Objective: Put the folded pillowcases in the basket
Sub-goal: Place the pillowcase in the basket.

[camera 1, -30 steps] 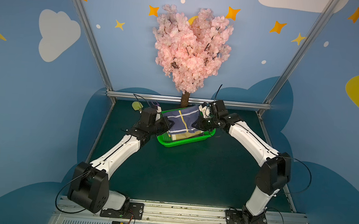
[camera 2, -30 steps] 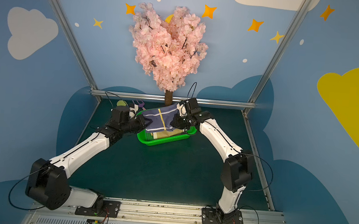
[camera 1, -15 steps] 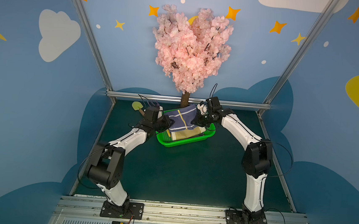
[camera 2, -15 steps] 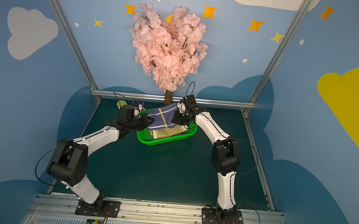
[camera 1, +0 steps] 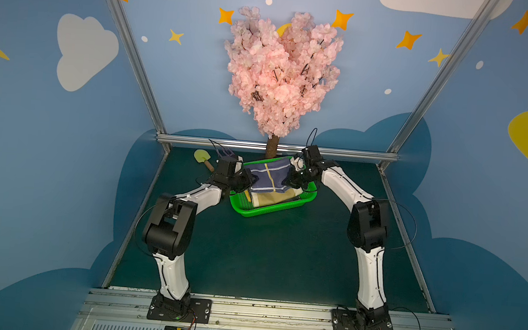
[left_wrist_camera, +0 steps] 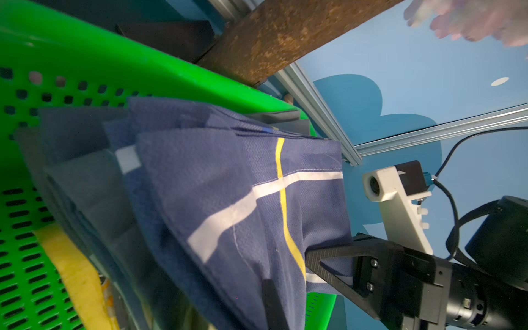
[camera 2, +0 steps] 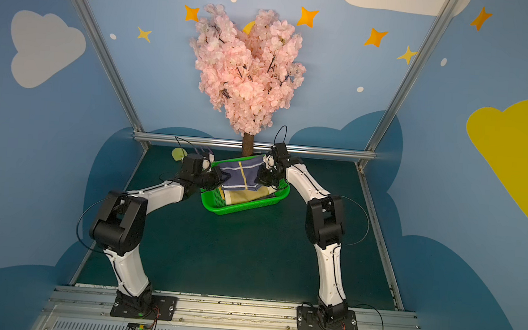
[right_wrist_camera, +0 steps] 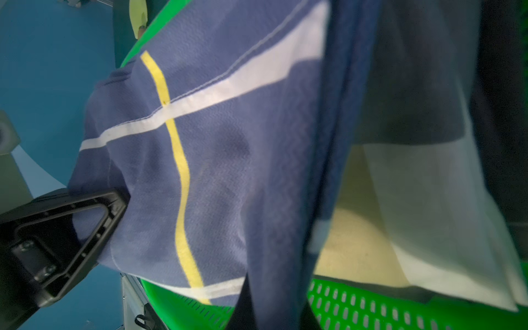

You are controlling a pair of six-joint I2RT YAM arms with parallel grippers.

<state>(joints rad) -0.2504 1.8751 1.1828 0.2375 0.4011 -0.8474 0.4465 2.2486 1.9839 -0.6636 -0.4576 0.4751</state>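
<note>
The folded pillowcase [camera 1: 269, 179], navy cloth crossed by white bands and one thin yellow stripe, hangs stretched over the green basket [camera 1: 268, 212] at the far middle of the table [camera 1: 265, 256]. Its near edge droops above a beige folded cloth [camera 1: 274, 200] lying inside the basket; whether the two touch cannot be told. The left gripper [camera 1: 250, 180] is pinched tight on the pillowcase's left edge and the right gripper [camera 1: 290, 180] on its right edge. The cloth is over the same spot as a second ago, but both arms have lowered it, and their elbows, then nearer the front rail, now stand farther forward. A pink blossom tree [camera 1: 279, 73] rises behind the basket, and a pale green spatula [camera 1: 203, 159] lies at the far left.
</note>
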